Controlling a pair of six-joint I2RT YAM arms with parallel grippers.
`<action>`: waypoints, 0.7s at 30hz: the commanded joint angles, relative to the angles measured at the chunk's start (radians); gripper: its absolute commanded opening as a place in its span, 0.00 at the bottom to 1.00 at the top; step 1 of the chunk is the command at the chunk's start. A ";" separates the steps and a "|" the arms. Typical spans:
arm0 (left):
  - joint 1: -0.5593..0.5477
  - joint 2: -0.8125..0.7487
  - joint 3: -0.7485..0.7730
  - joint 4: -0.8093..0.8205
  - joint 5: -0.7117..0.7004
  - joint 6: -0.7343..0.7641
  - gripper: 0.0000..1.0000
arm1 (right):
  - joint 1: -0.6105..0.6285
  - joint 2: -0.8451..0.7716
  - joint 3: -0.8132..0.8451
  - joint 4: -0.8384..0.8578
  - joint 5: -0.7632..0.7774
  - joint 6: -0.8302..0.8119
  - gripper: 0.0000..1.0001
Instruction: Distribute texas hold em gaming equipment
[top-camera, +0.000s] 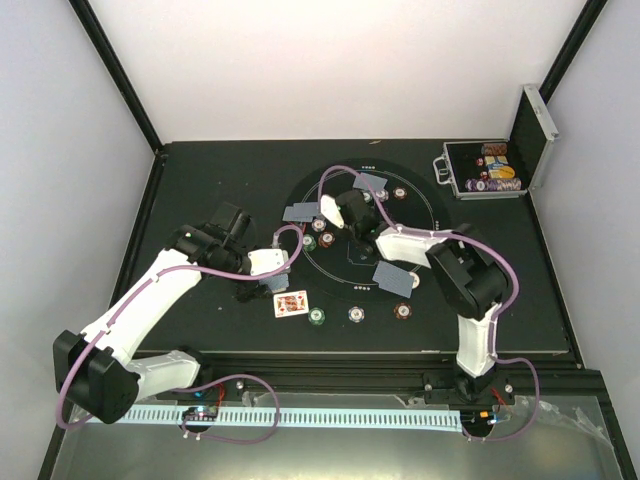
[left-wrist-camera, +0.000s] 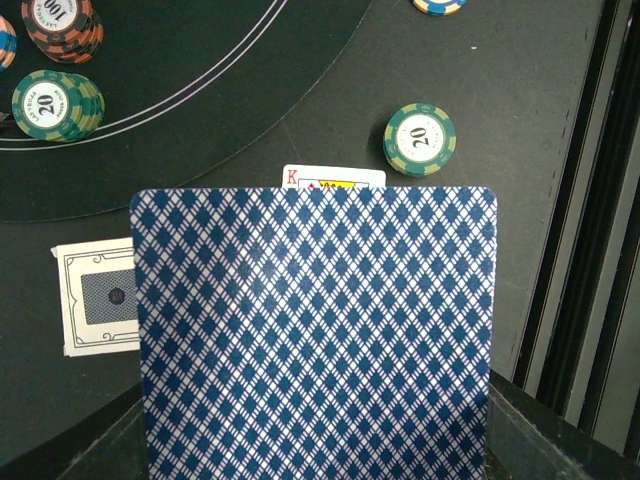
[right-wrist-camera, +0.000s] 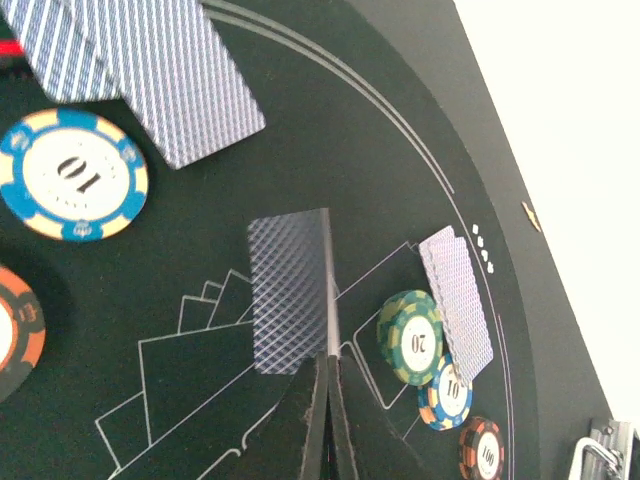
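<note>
My left gripper is shut on a blue-diamond-backed playing card that fills the left wrist view and hides the fingers. Below it lie a face-up king, also in the top view, and a white-bordered card. A green 20 chip sits to the right. My right gripper is shut on another card, held edge-on over the round felt. Face-down cards lie around the circle. Chips line its near side.
An open silver-edged case with coloured chips stands at the back right. In the right wrist view a blue 10 chip and a green 20 stack lie beside a card pair. Green and orange stacks lie on the felt.
</note>
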 joint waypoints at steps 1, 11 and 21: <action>0.002 -0.023 0.014 -0.004 -0.009 0.006 0.02 | 0.012 0.026 -0.052 0.200 0.137 -0.166 0.01; 0.002 -0.019 0.013 0.000 -0.022 0.010 0.01 | 0.028 -0.065 -0.118 0.202 0.039 -0.214 0.01; 0.002 -0.033 -0.009 0.006 -0.038 0.014 0.02 | 0.042 -0.039 -0.193 0.427 0.160 -0.402 0.01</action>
